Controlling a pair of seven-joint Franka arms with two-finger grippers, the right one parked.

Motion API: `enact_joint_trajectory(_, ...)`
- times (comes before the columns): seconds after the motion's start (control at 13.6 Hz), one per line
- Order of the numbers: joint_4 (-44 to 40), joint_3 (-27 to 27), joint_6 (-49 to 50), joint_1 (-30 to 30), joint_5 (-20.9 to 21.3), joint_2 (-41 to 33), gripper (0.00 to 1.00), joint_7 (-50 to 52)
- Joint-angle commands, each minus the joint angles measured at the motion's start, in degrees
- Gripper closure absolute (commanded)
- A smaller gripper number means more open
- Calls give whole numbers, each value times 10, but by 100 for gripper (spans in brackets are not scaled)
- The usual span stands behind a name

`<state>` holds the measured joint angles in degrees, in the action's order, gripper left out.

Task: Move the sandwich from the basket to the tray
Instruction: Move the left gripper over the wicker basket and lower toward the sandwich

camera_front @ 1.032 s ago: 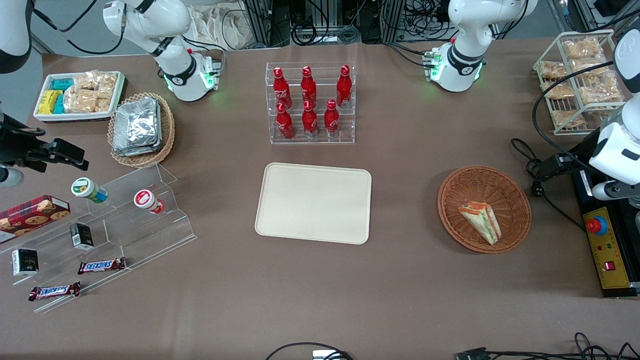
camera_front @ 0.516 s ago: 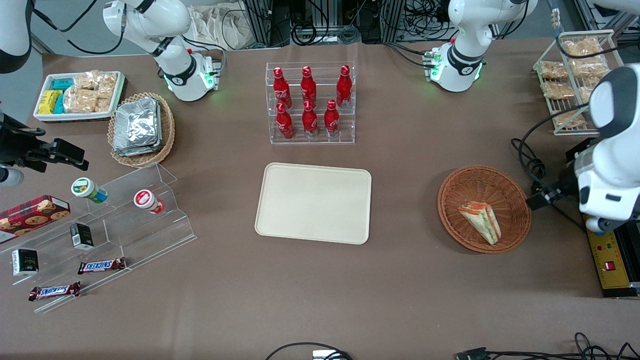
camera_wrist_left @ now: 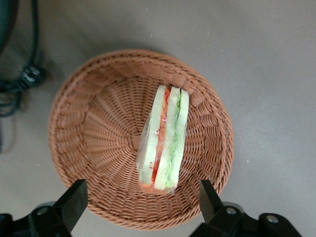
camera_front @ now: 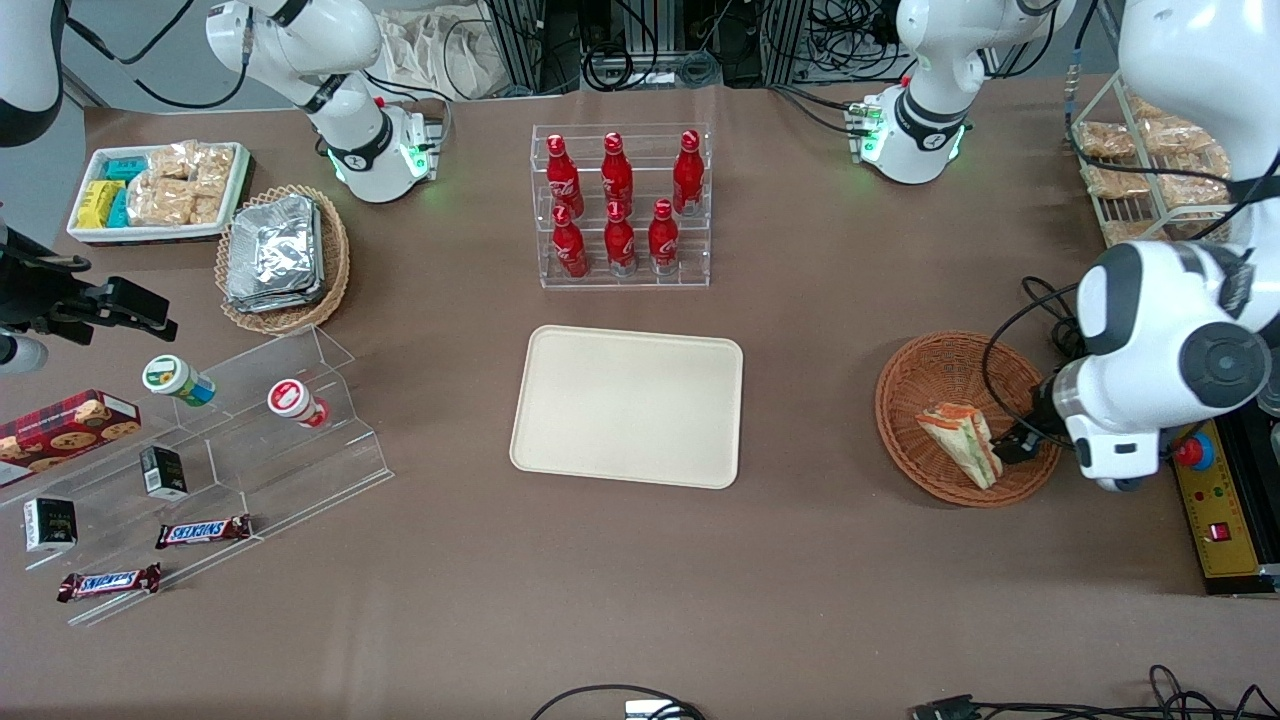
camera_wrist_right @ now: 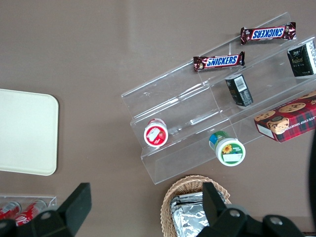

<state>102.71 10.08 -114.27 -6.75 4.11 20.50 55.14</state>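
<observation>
Nothing is moved yet: the gripper (camera_wrist_left: 140,205) hovers above the basket (camera_wrist_left: 94,108), jaws spread wide and empty. The sandwich (camera_wrist_left: 164,140) lies between them, below; the tray (camera_front: 627,405) sits well apart.

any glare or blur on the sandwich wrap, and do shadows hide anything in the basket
Left wrist view: the sandwich is sharp, its clear wrap showing only faint sheen, the basket evenly lit; the open gripper hangs above them. Front view: the working arm covers part of the basket's rim and casts a soft shadow there; no glare on the tray.

Gripper (camera_wrist_left: 140,205) hangs low, jaws apart.
</observation>
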Motion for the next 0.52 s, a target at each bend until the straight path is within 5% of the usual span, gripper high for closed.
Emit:
enact_joint_trajectory(0.0, 26, 0, -27, -16, -15, -4, 0, 22)
enact_joint_trajectory(0.44, 30, 3, -61, -10, -14, 29, 0, 23)
